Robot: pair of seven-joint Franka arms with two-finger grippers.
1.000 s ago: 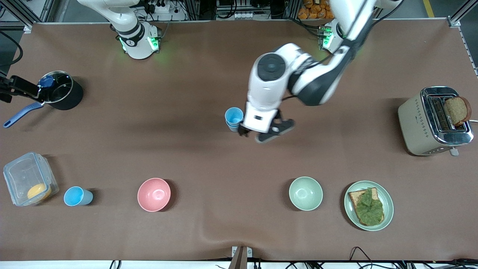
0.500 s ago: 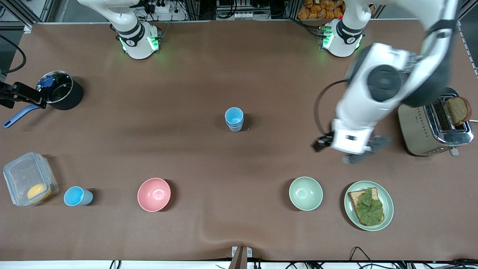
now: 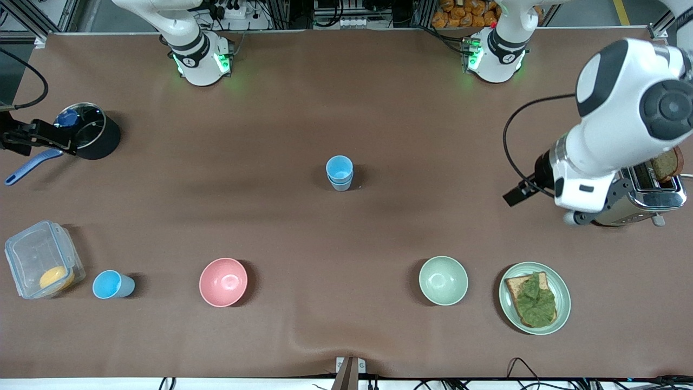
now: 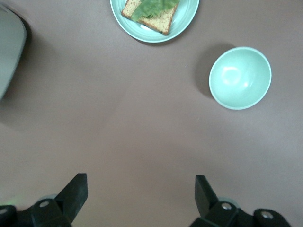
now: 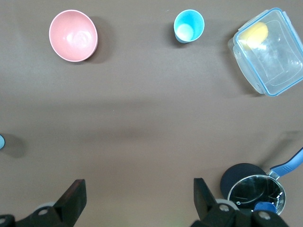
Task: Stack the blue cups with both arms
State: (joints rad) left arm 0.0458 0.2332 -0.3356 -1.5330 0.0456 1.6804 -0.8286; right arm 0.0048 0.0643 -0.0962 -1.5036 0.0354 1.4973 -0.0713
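Observation:
Two blue cups [image 3: 339,172] stand stacked one inside the other at the middle of the table; their edge shows in the right wrist view [image 5: 1,141]. A third blue cup [image 3: 112,285] stands alone beside the clear box, nearer the front camera; it also shows in the right wrist view [image 5: 189,26]. My left gripper [image 3: 543,207] is open and empty over the table beside the toaster; its fingers [image 4: 75,189] are spread wide. My right gripper [image 3: 32,135] is open and empty beside the black pot; its fingers [image 5: 73,194] are spread wide.
A pink bowl [image 3: 223,281], a pale green bowl [image 3: 443,280] and a plate with toast and lettuce [image 3: 534,297] line the near side. A clear box [image 3: 42,265] holds something yellow. A black pot [image 3: 89,131] and a toaster [image 3: 622,189] stand at opposite ends.
My left arm has swung away from the stacked cups toward its own end of the table, to beside the toaster. My right gripper has shifted slightly by the pot.

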